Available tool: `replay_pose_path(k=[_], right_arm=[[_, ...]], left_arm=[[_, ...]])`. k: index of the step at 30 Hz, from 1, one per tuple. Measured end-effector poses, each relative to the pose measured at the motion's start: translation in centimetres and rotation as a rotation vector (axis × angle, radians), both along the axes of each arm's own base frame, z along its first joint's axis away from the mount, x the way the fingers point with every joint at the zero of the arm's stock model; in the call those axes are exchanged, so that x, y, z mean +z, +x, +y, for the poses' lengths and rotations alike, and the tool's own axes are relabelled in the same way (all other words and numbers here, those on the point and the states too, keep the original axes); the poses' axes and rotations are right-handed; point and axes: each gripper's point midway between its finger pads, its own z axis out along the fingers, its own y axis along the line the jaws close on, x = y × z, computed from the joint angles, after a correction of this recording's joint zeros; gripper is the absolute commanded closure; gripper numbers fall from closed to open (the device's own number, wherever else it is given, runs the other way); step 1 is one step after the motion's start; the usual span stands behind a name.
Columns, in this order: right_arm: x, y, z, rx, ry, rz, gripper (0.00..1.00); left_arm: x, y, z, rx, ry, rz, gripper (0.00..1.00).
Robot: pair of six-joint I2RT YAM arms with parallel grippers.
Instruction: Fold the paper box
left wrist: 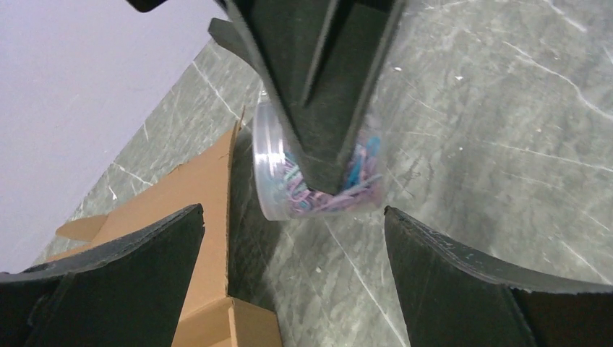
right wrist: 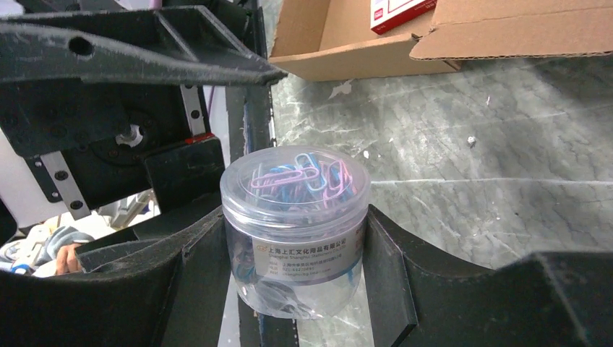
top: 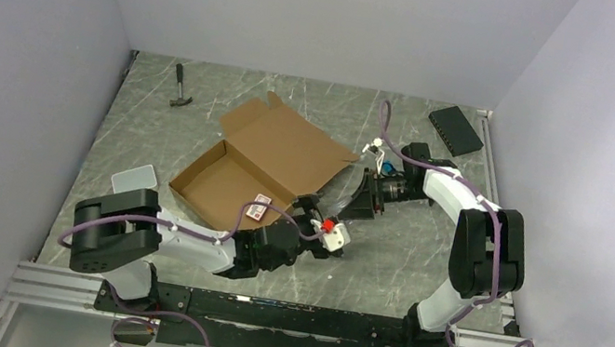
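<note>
Grey marbled worktop [top: 423, 249] fills the floor of a pale-walled booth. In the overhead view, the paper box [top: 263, 161] lies left of centre. It is open and unfolded, its tray toward the lower left and its lid flap spread toward the upper right.

Just right of the tray's near corner the two arms meet. The left hand [left wrist: 293, 213] has its fingers spread wide with nothing between them. The right hand [right wrist: 295, 217] grips a clear jar of paper clips [right wrist: 296, 246], one finger pressed to each side.

A flat black box [top: 456, 130] sits at the upper right, and a hammer [top: 180, 87] at the upper left. A translucent tray [top: 135, 179] lies left of the paper box, and a small red-and-white packet [top: 257, 208] rests inside the paper box.
</note>
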Motion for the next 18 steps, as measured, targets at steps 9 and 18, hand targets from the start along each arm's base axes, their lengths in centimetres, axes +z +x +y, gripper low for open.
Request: replay_pose_path(k=[9, 18], right_arm=[[0.1, -0.5, 0.7, 0.03, 0.0, -0.005, 0.65], [0.0, -1.0, 1.1, 0.051, -0.001, -0.002, 0.63]], left_arm=[[-0.7, 1.5, -0.4, -0.004, -0.049, 0.043, 0.0], [-0.5, 1.8, -1.5, -0.029, -0.109, 0.085, 0.1]])
